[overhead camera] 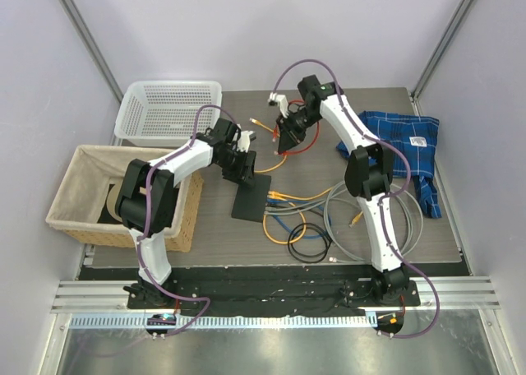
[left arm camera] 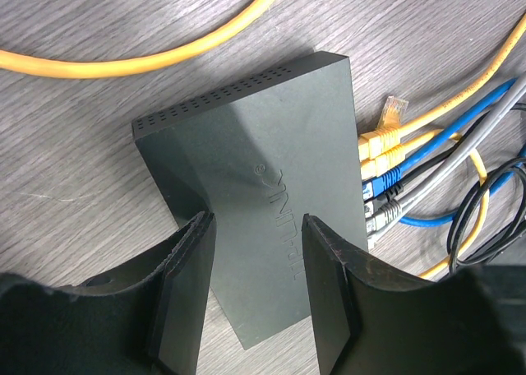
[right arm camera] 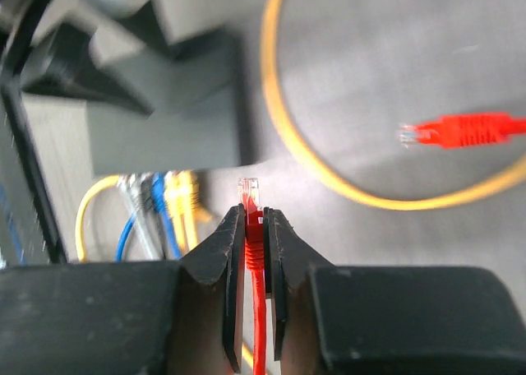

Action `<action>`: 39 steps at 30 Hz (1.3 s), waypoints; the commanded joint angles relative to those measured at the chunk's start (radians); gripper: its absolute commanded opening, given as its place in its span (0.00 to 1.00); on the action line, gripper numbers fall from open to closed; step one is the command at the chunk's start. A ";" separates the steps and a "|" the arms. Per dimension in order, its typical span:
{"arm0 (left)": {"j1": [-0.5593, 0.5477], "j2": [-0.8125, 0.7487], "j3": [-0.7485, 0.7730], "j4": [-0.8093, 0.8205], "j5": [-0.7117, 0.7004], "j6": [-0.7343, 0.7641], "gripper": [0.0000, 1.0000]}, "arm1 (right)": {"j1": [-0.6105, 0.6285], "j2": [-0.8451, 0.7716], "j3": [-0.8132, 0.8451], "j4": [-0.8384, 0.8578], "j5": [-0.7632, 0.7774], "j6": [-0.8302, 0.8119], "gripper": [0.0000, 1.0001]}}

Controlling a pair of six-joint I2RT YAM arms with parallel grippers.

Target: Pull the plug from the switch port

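The switch point(overhead camera: 251, 196) is a flat matte-black box lying mid-table; in the left wrist view point(left arm camera: 263, 169) it has yellow, blue and grey plugs point(left arm camera: 380, 178) seated along its right edge. My left gripper point(overhead camera: 241, 163) is open and empty, its jaws point(left arm camera: 256, 223) straddling the switch from just above. My right gripper point(overhead camera: 288, 136) is shut on a red plug point(right arm camera: 251, 196), held in the air away from the switch with its clear tip showing past the fingertips point(right arm camera: 234, 227). The switch appears blurred in the right wrist view point(right arm camera: 164, 120).
A second red plug point(right arm camera: 448, 131) and a yellow cable loop point(right arm camera: 283, 120) lie on the table. Grey cable coils point(overhead camera: 362, 219) and a black coil point(overhead camera: 308, 247) lie at front right. A white basket point(overhead camera: 168, 110), a lined wicker basket point(overhead camera: 86, 186) and a blue plaid cloth point(overhead camera: 407, 141) stand around.
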 commanded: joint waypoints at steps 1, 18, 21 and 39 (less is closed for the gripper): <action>-0.001 0.041 -0.028 0.001 -0.059 0.017 0.52 | -0.039 0.062 0.108 0.219 -0.017 0.216 0.01; -0.002 0.065 -0.005 -0.004 -0.056 0.001 0.52 | 0.046 0.205 0.239 0.691 0.051 0.680 0.44; -0.002 0.079 0.029 -0.022 -0.060 0.013 0.52 | 0.041 0.164 0.233 0.670 0.136 0.657 0.59; -0.002 0.050 -0.006 -0.010 -0.083 0.023 0.54 | 0.006 -0.467 -0.747 0.670 0.058 0.333 1.00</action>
